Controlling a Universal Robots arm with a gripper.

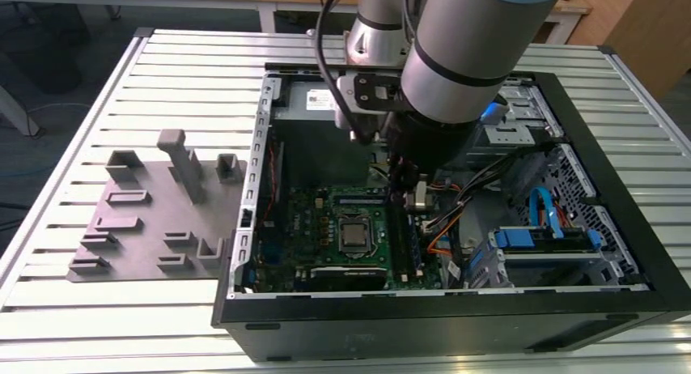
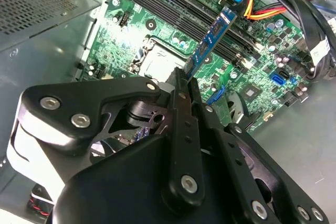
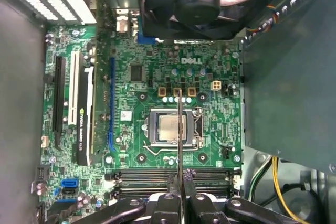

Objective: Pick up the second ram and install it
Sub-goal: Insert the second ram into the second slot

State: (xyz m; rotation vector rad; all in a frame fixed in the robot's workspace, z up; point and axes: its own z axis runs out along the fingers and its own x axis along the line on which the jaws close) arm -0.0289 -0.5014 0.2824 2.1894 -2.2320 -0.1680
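Note:
In the exterior view my gripper point(image 1: 416, 197) reaches down into the open computer case point(image 1: 454, 309), over the green motherboard point(image 1: 324, 220). It is shut on the second ram point(image 2: 212, 40), a slim blue strip with dark chips that sticks out past the gripper point(image 2: 185, 80). In the first wrist view the ram point(image 3: 179, 129) appears edge-on as a thin line rising from the gripper point(image 3: 179, 195). The strip hangs above the board, near the black memory slots point(image 3: 142, 178) that also run across the second wrist view point(image 2: 168, 3). It is not seated in a slot.
The processor socket point(image 3: 167, 128) lies beside the slots. A black fan point(image 3: 205, 3) sits at the board's far edge. Cable bundles point(image 2: 304, 9) and a drive cage with blue cables point(image 1: 545, 228) crowd one side. A grey fixture plate point(image 1: 151, 220) lies on the slatted table at the exterior view's left.

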